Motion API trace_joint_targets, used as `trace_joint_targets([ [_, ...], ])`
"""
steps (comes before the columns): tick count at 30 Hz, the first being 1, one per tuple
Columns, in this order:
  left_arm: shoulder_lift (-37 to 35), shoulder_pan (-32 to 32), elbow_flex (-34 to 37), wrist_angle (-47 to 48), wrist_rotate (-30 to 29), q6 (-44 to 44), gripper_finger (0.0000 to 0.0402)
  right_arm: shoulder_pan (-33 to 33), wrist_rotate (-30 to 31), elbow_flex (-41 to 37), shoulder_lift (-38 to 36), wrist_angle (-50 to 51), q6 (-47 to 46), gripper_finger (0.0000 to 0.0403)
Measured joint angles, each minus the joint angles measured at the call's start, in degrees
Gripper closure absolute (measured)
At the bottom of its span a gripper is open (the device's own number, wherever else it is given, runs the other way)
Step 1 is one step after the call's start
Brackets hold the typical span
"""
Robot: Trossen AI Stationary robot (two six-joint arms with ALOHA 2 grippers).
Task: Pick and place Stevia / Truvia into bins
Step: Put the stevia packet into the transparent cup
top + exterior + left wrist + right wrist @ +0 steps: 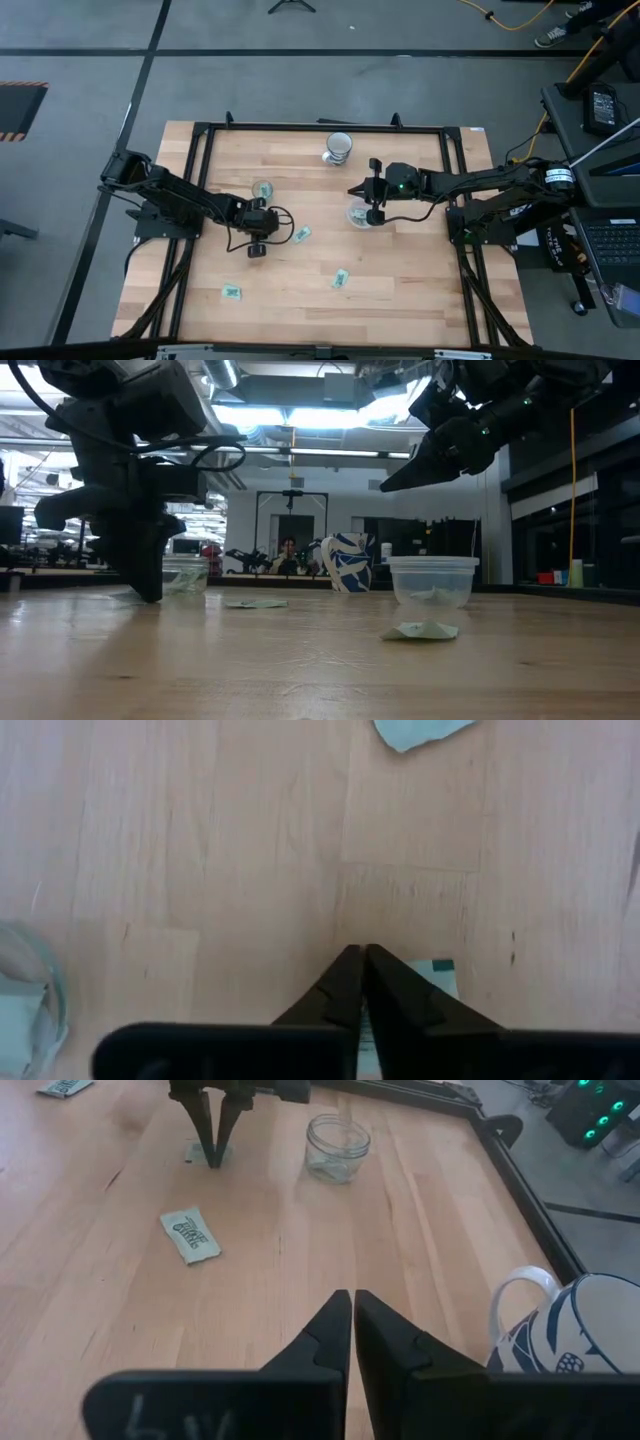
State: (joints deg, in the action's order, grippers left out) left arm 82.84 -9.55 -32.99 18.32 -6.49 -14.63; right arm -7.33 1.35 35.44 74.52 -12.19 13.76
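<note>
Pick step: left gripper [257, 251] closed on a packet [432, 974] at the table [400, 300]. Right gripper [371, 205] closed, empty, above a clear cup [360, 214]. Next: lift, carry to cup.

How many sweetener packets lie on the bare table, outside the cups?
4 packets: one at the tips of the left claw, one just beside it toward the centre, and in the overhead view one lower left and one lower centre. The cups may hide more.

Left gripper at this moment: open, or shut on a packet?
Shut on a packet. The left gripper has its fingertips pressed together at the table, with a packet showing at the tips.
</note>
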Motion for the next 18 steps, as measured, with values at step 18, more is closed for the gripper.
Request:
trace_joint_targets([
  [18,-12.2,-0.1,0.2,0.2,-1.0,4.4,0.0400,0.0,0.0,0.0,0.0,1.0,0.0,0.0380],
])
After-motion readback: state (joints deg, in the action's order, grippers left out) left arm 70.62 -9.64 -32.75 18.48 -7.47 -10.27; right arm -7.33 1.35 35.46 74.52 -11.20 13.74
